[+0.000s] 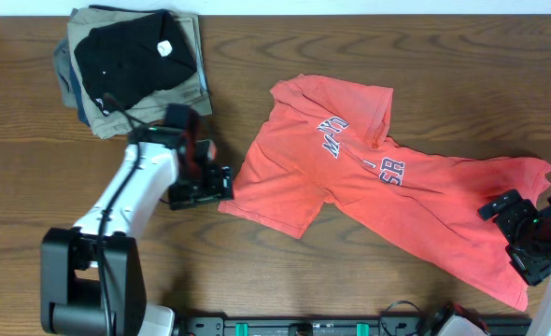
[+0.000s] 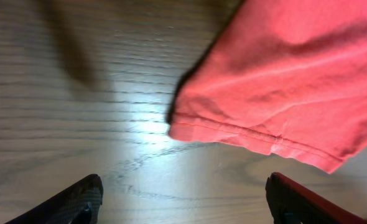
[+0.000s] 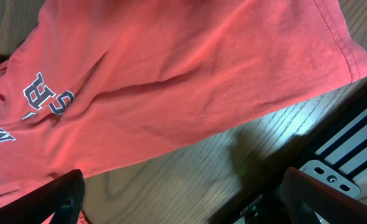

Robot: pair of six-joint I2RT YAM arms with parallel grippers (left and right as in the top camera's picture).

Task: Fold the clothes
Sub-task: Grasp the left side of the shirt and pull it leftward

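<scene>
The clothes, a red-orange T-shirt [image 1: 388, 182] with white lettering, lie spread and wrinkled from the table's middle to its right side. My left gripper [image 1: 226, 184] sits just left of the shirt's left sleeve. It is open, with bare wood between the fingers, and in the left wrist view the sleeve hem [image 2: 258, 140] lies a little ahead of the left gripper [image 2: 183, 202]. My right gripper [image 1: 516, 237] hovers by the shirt's lower right hem corner. It is open wide [image 3: 193, 199] over bare wood, with the shirt body [image 3: 171, 74] spreading ahead of it.
A stack of folded garments stands at the back left: a black one with a white tag [image 1: 131, 58] on top of khaki [image 1: 190, 42] and blue [image 1: 65, 79] ones. A black rail [image 1: 350, 325] runs along the table's front edge, close under the right gripper [image 3: 333, 149].
</scene>
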